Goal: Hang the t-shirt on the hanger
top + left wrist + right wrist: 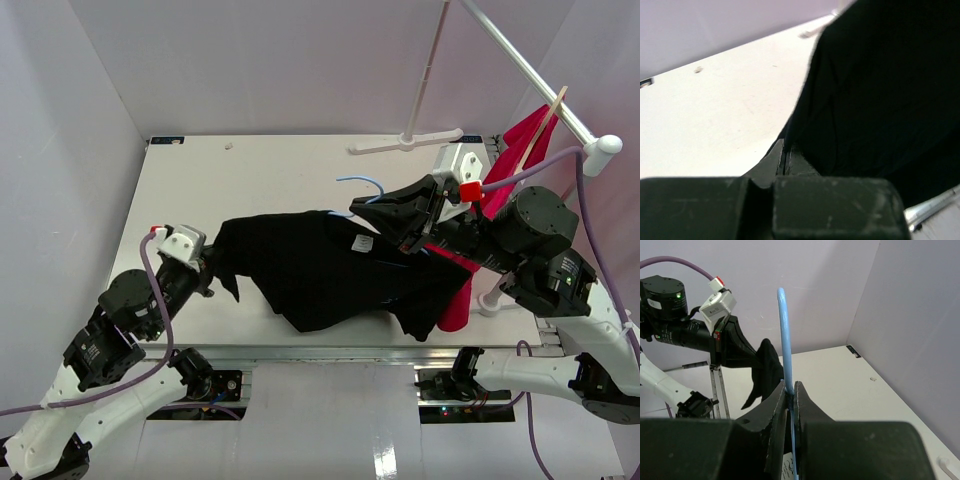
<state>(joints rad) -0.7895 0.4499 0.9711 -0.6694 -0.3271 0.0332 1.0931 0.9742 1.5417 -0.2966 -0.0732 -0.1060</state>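
The black t-shirt (320,270) hangs stretched above the table between my two grippers, its white neck label (363,243) facing up. My left gripper (207,266) is shut on the shirt's left edge; in the left wrist view the jaws (785,156) pinch the black cloth (880,90). My right gripper (372,215) is shut on the light-blue wire hanger (362,184), whose hook sticks out toward the back; the rest is hidden in the shirt. In the right wrist view the blue wire (785,340) rises from the closed jaws (792,392), with the cloth (767,367) beyond.
A bright red shirt (525,150) on a pale wooden hanger (545,120) hangs from the white rack (520,62) at the back right; the rack's foot (405,142) rests on the table. More red cloth (456,300) lies under my right arm, near the table's front edge.
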